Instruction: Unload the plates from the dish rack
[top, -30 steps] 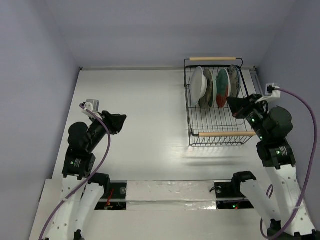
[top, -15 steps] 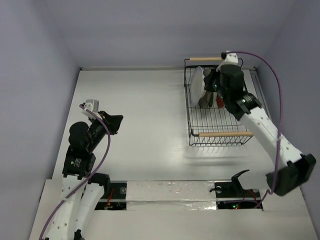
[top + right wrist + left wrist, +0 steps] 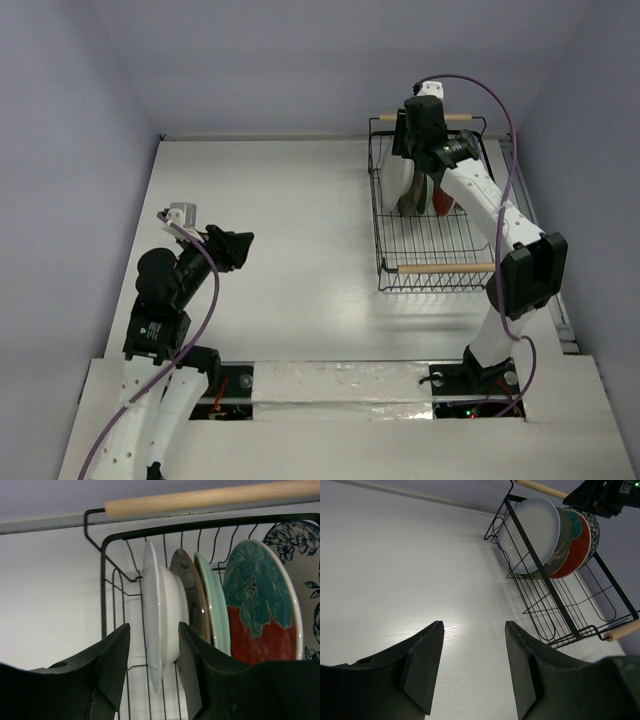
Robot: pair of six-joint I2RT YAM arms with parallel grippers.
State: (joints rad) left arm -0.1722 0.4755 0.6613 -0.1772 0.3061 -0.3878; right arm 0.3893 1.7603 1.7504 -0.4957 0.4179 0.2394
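White matte desk (image 3: 290,260) inside a pale lavender walled booth (image 3: 300,60). The desk's whole left and middle is open room. A taped strip runs along the near edge.

Rectangular black wire dish rack (image 3: 430,240) sits far right on the desk, close to the right wall. It has one light wooden rod handle at its near end (image 3: 445,268) and one at its far end (image 3: 210,497). The near half of the rack holds nothing.

Round glazed ceramic plates stand on edge, packed at the rack's far end. Left to right in my right wrist view:
- plain white deep plate (image 3: 160,605)
- grey-brown plate (image 3: 186,580)
- pale green plate (image 3: 209,605)
- teal and red-orange plate (image 3: 257,605)
- white plate with blue flowers (image 3: 305,560), cut off by the frame edge

Right gripper (image 3: 153,635) is over the far end of the rack, jaws spread either side of the white plate's lower rim. I can't tell if there's contact.

Left gripper (image 3: 473,627) hangs over bare desk well left of the rack, jaws spread, nothing between them.
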